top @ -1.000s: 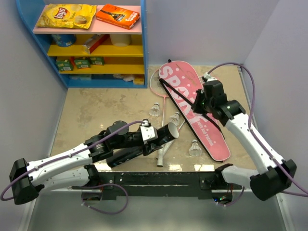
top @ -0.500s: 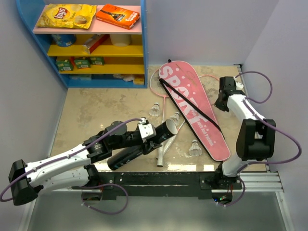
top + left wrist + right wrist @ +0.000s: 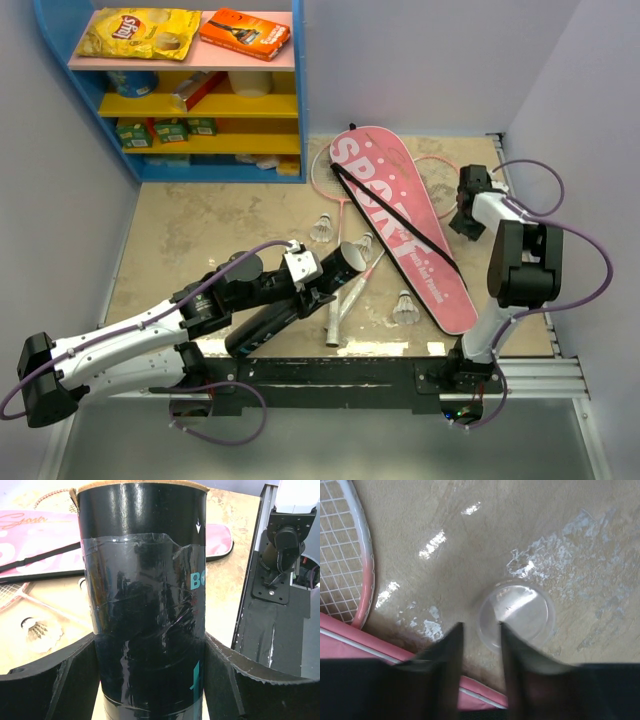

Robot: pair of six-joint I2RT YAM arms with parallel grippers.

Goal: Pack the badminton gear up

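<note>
Left gripper (image 3: pixel 300 283) is clenched across the black tube (image 3: pixel 145 580), pads on both flanks just behind the open mouth. The tube lies at 7 o'clock of table (image 3: pixel 200 230) centre, mouth aimed at 2 o'clock and long body trailing toward 8 o'clock; cannot tell if its tail rests on the surface. Right gripper (image 3: pixel 477 630) is at the 3 o'clock edge, jaws a narrow gap apart and holding nothing, over a clear lid (image 3: pixel 515 612) lying flat, probably the tube's cap. Nearest shuttlecock (image 3: pixel 362 244) sits just beside the tube mouth, second shuttlecock (image 3: pixel 322 228) at its 11 o'clock, third shuttlecock (image 3: pixel 405 305) at its 4 o'clock against the pink bag (image 3: pixel 370 165). Risks: (1) the tube skin is glossy and taped and the grip is far forward, so the heavy tail may pivot or slide between the pads. (2) Pushing the mouth at a shuttlecock may crush feathers or shove it along instead of loading it. (3) The lid is thin and flush, so the fingertips may scrape the table, or the lid may skate to 9 o'clock under the racket (image 3: pixel 362 565) or the bag edge. (4) The right arm is tightly folded, so reach looks limited
</note>
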